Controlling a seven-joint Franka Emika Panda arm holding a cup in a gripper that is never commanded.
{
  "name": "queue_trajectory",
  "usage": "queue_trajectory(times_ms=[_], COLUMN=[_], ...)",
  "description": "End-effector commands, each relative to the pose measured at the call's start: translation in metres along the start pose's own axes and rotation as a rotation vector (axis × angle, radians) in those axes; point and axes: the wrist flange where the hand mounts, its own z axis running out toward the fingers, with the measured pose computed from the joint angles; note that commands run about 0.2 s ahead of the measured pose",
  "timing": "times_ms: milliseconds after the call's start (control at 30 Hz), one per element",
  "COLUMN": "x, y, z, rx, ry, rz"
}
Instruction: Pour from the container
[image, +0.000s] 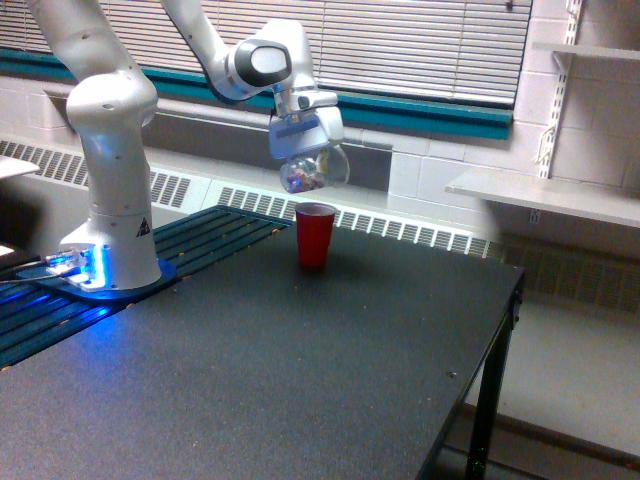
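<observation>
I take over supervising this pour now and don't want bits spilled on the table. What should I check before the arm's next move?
1. Grip: the gripper is shut on the clear container. Ok.
2. Contents: small pinkish bits show inside the container. Ok.
3. Target: the red cup stands upright on the black table, mouth open. Ok.
4. Alignment: the tilted container hangs above the red cup, offset slightly toward the exterior view's left. Whether its mouth is over the cup: cannot tell.
5. Clearance: a visible gap separates container and cup. Ok.
6. Spillage: loose bits on the table: cannot tell.
</observation>
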Motion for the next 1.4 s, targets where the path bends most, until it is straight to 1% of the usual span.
queue_trajectory(times_ms=[33,300,633,967,1133,1400], x=[-0.011,-0.02,-0.033,-0.031,-0.033,-0.026], y=[0.004,0.004,-0.003,0.002,-0.002,-0.006], z=[-0.001,-0.001,0.006,0.004,0.004,0.002], rx=[-0.007,-0.025,-0.038,-0.056,-0.062,-0.075], ry=[-0.018,-0.055,-0.115,-0.136,-0.16,-0.173], rz=[0.013,-0.01,-0.054,-0.055,-0.082,-0.109])
